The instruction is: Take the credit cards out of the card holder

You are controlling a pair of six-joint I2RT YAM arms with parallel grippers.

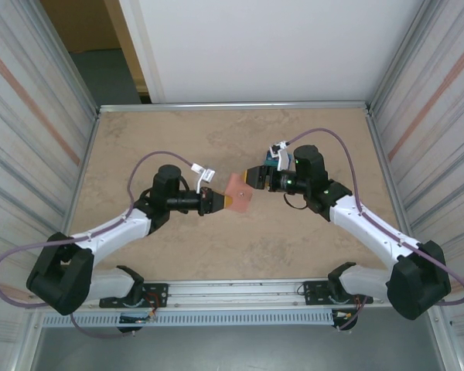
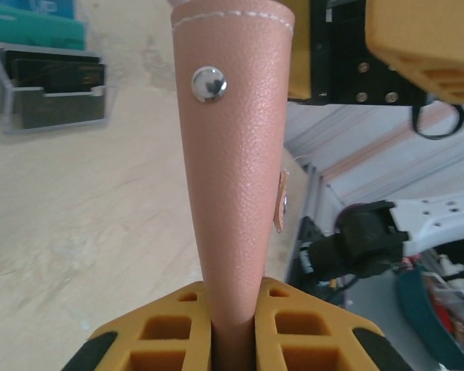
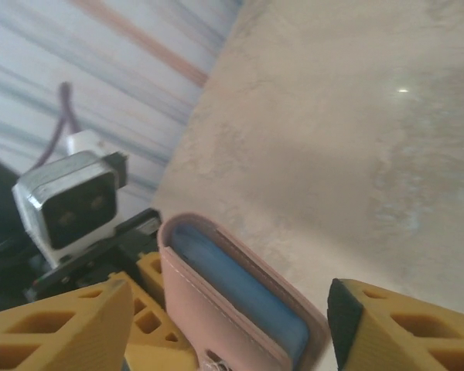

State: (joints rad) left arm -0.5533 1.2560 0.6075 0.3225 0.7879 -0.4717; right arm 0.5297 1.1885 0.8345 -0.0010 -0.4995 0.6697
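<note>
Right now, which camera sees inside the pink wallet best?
The right wrist camera: it looks into the card holder, showing blue inside. The left wrist view shows its pink outside and snap; the top view shows it tiny.

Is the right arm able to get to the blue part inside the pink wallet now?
Probably yes. The left fingers clamp the salmon-pink leather-like folding wallet, its open edge facing the right arm, and the open right fingers straddle the blue inside with nothing between.
</note>
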